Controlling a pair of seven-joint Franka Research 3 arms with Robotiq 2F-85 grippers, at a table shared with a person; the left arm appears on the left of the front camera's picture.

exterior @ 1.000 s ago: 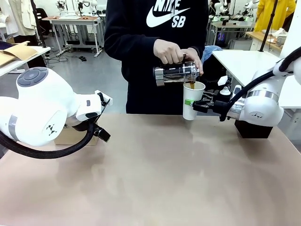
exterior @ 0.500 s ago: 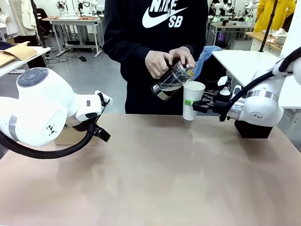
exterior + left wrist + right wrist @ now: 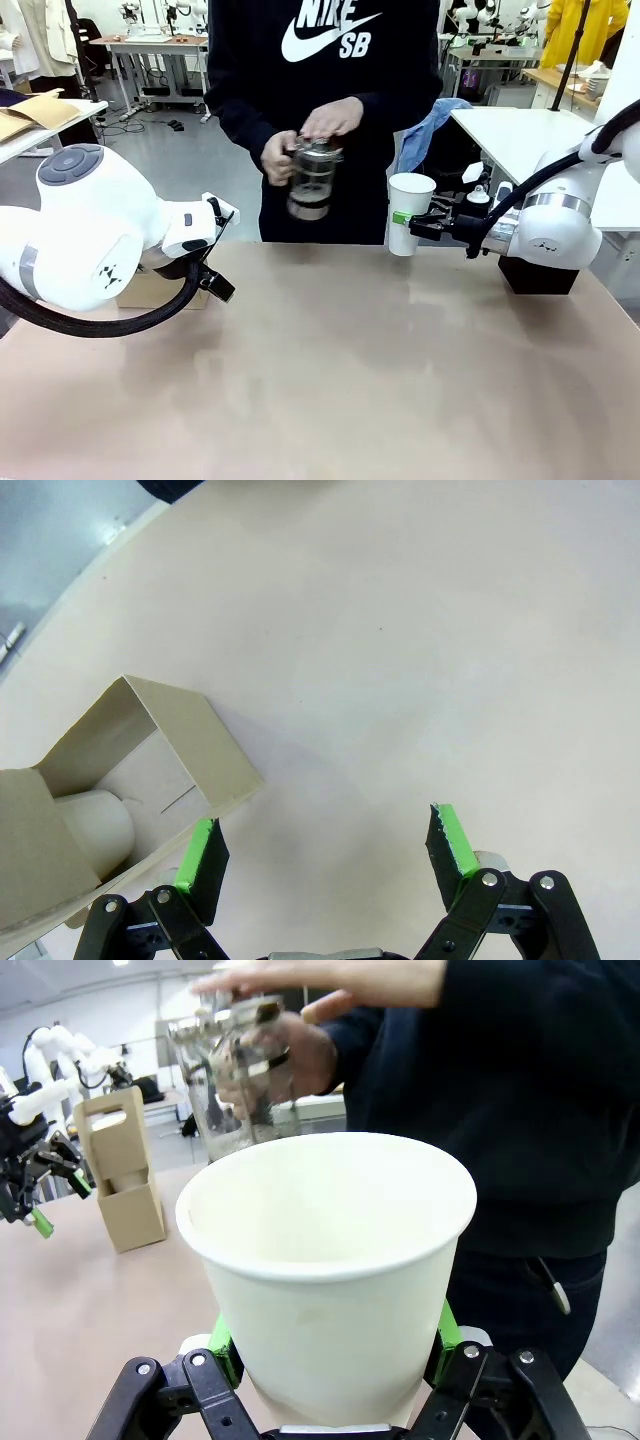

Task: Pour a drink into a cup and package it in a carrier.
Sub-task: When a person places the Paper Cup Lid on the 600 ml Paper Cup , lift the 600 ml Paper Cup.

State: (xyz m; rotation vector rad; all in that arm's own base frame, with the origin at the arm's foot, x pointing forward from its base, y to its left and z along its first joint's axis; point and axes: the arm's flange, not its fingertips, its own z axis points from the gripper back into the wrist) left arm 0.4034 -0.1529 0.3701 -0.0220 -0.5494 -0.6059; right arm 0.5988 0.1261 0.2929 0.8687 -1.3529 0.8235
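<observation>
White paper shows between the green pads of the right pincer (image 3: 408, 222), which is clamped on the cup (image 3: 411, 200) and holds it upright, right of centre in the front view, over the far edge of the desk (image 3: 350, 380). At upper centre the person's hands (image 3: 325, 120) hold the jar (image 3: 312, 178) upright, well apart from the cup's rim. We therefore judge the pouring step to be closing, though we cannot tell how much drink lies in either vessel. The carrier (image 3: 190, 745) sits at the lower left of the left wrist view with another white cup (image 3: 95, 825) in one slot. The left pincer (image 3: 325, 845) hangs beside it, its fingers spread and holding nothing. We judge the next move to be packaging: the right arm must carry the cup level across the desk toward the left of the frame. It must then lower the cup straight into the free slot beside the handle, slowly enough not to spill.
</observation>
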